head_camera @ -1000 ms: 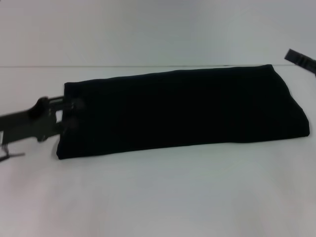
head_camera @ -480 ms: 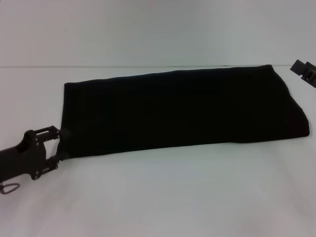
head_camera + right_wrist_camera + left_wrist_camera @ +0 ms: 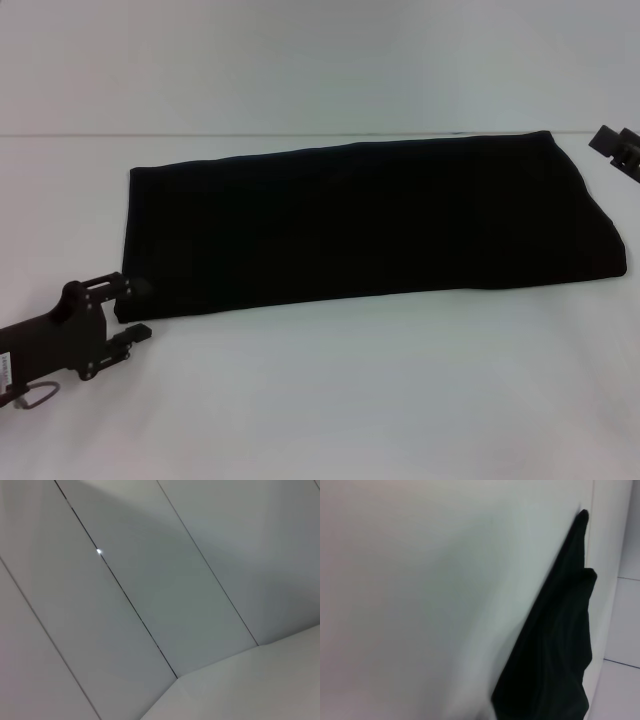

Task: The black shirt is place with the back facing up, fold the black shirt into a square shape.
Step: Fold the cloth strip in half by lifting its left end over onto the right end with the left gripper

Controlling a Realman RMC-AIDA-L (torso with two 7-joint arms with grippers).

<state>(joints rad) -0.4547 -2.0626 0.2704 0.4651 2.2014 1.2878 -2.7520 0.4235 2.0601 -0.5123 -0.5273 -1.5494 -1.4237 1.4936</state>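
Note:
The black shirt (image 3: 370, 225) lies flat on the white table (image 3: 350, 400) as a long folded band running from left to far right. It also shows in the left wrist view (image 3: 555, 655) as a dark folded edge. My left gripper (image 3: 135, 310) is open and empty, just at the shirt's near left corner, with its upper finger (image 3: 137, 288) close to the fabric edge. My right gripper (image 3: 620, 148) shows only partly at the far right edge, beyond the shirt's right end.
The table's far edge (image 3: 80, 134) meets a pale wall behind. The right wrist view shows only wall panels (image 3: 150, 580) and a bit of table surface (image 3: 260, 685).
My left gripper has moved from the shirt's left edge toward the near left corner and come down. The right gripper shifted slightly at the frame edge.

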